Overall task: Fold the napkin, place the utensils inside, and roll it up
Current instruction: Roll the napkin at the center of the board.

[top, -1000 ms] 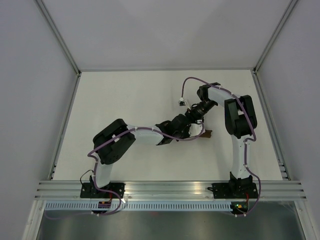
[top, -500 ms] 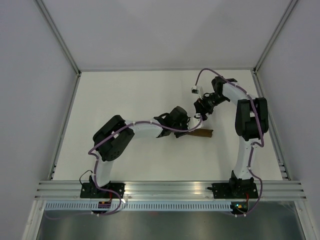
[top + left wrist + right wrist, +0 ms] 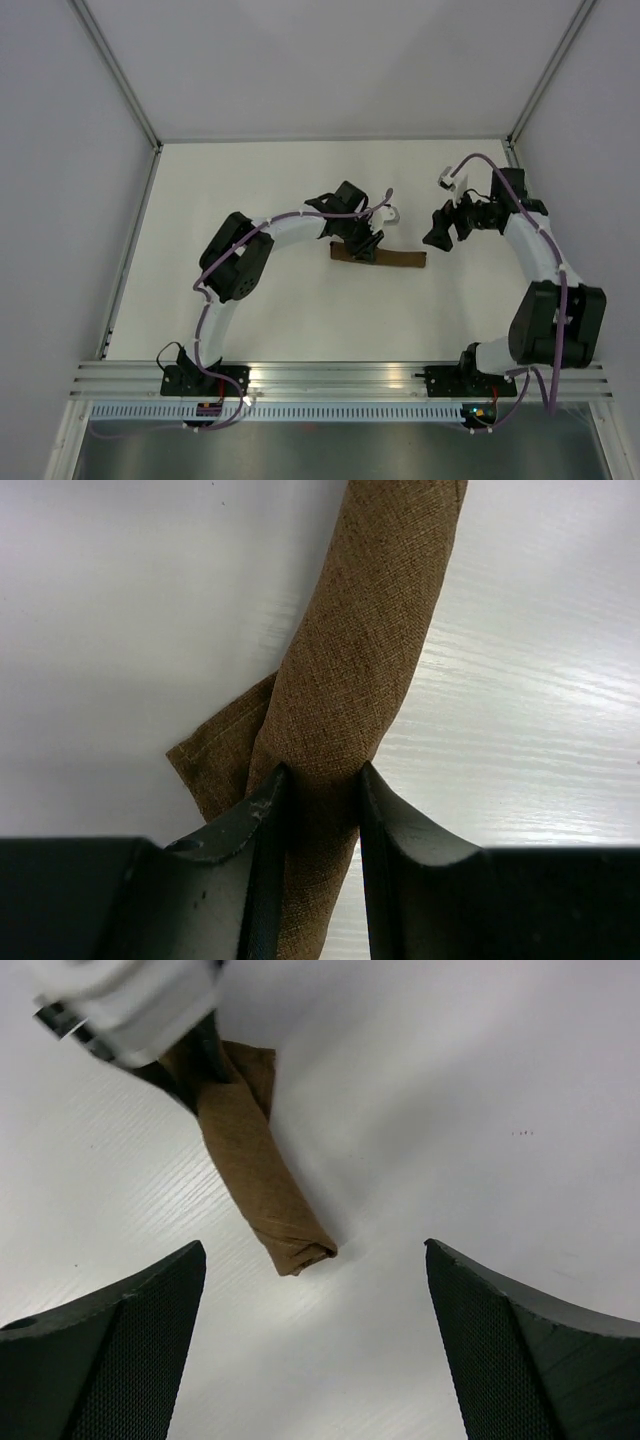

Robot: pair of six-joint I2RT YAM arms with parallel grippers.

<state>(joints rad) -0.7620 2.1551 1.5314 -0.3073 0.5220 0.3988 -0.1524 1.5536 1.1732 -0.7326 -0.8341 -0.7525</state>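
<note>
Pinched between the fingers (image 3: 265,820) of the left gripper (image 3: 318,780): the napkin (image 3: 350,670), rolled into a tight brown tube, one dark pad pressed against each side. Just left of the near finger, a loose hemmed corner (image 3: 215,765) poking out from under the roll. Ahead of the jaws, more of the tube running away, flat on the white table (image 3: 520,700). Over at the right gripper (image 3: 312,1248), spread wide and holding nothing. Between and just beyond its two mesh-faced fingers, the roll's free end, apart from both. Farther ahead along the tube, the left gripper's clamp near the opposite end. Seen from above, right gripper off that free end, not touching.
</note>
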